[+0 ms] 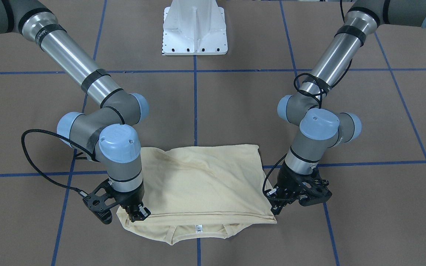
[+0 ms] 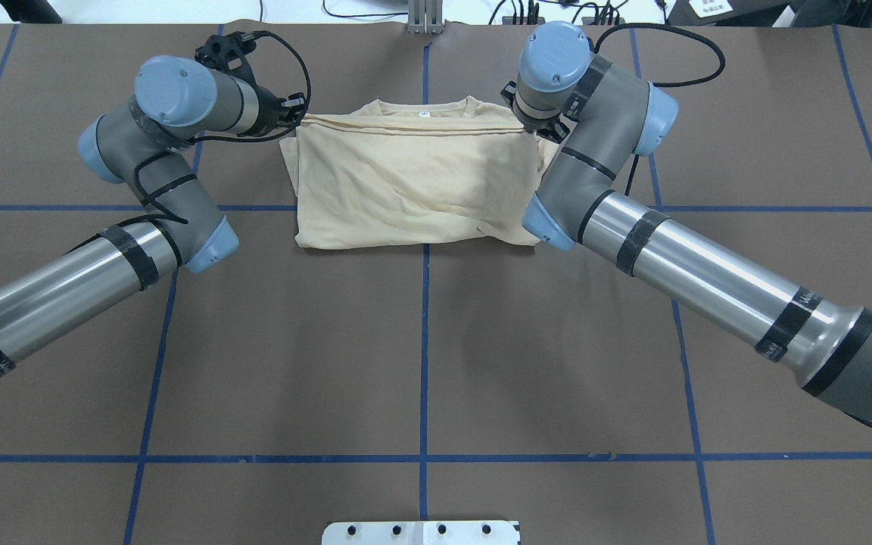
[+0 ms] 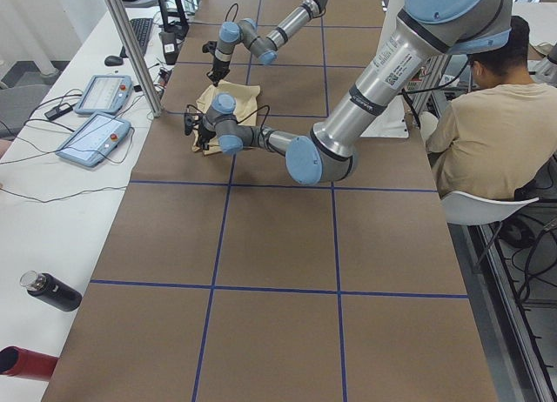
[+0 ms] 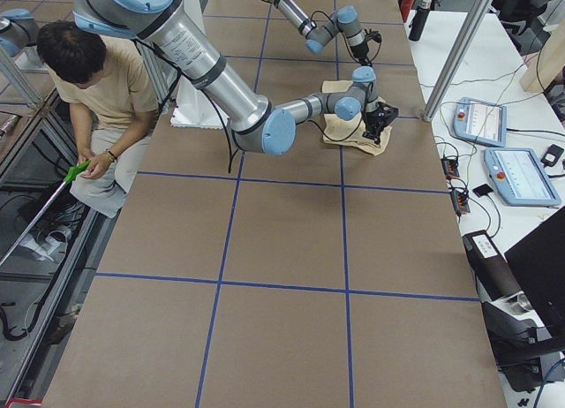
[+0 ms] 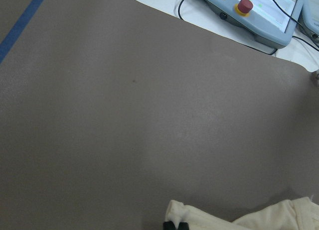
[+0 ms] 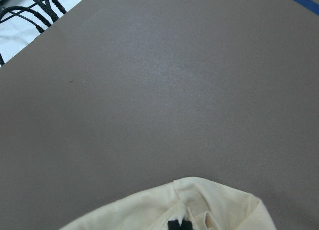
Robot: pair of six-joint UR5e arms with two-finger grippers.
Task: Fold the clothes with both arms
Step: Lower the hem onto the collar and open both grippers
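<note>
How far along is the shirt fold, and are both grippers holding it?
Done: the T-shirt lies folded in half on the table, hem edge laid just short of the collar, neck label uncovered. In hand: the left gripper and right gripper each appear shut on a corner of that top layer. Left: release, and probably one more fold, since the bundle is wide.

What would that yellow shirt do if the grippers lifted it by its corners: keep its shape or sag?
Probably sag: the shirt lies folded flat with soft wrinkles, so it looks floppy. Likely light too; the cloth looks thin where it bunches by the right gripper. Pushed, it would probably crumple.
</note>
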